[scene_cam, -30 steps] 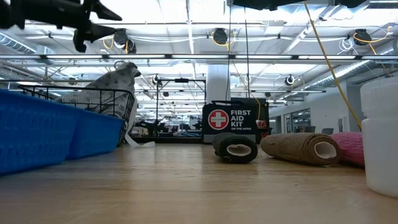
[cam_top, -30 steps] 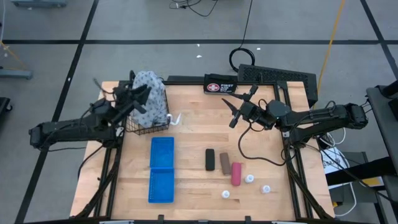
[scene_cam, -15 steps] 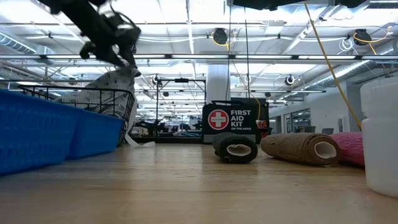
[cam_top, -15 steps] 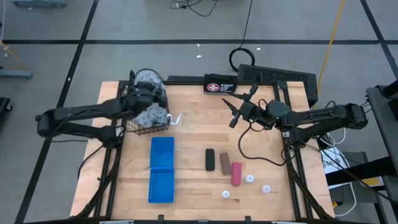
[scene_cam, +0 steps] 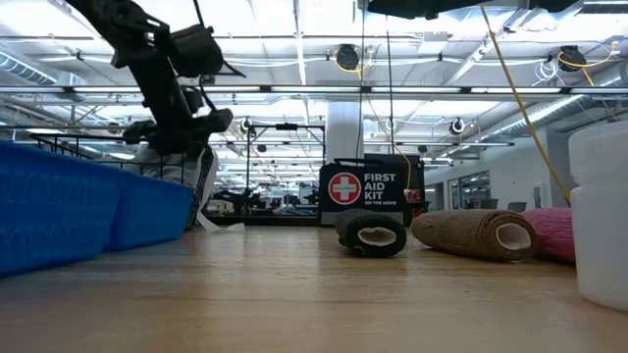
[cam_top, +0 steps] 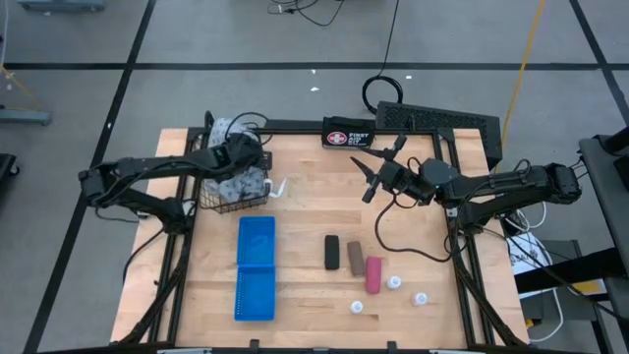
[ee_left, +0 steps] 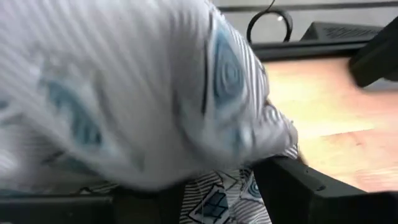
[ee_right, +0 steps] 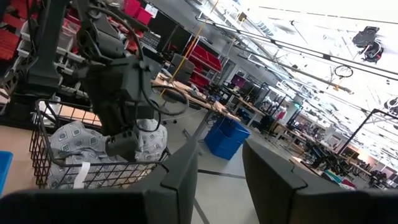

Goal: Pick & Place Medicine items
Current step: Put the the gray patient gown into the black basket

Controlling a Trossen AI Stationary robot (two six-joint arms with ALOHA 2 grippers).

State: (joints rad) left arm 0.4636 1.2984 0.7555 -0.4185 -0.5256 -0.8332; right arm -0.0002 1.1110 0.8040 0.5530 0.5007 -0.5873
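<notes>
A: Where were the medicine items?
B: Front right of the wooden bench (cam_top: 295, 221): black roll (cam_top: 332, 253), brown roll (cam_top: 354, 257), pink tube (cam_top: 373, 274), three tiny white bottles (cam_top: 394, 283).
A: Handling?
B: Rolls looked soft, light; pinch mid-body. Bottles hard, slippery; grip sides.
A: Grippers?
B: Left gripper (cam_top: 246, 157) sat in the wire basket's patterned cloth (cam_top: 234, 182), fingers hidden, couldn't tell. Right gripper (cam_top: 367, 178) hovered mid-air, slightly spread, empty.

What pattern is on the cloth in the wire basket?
White cloth with grey-blue diamond print, clearest in the right wrist view.
</notes>
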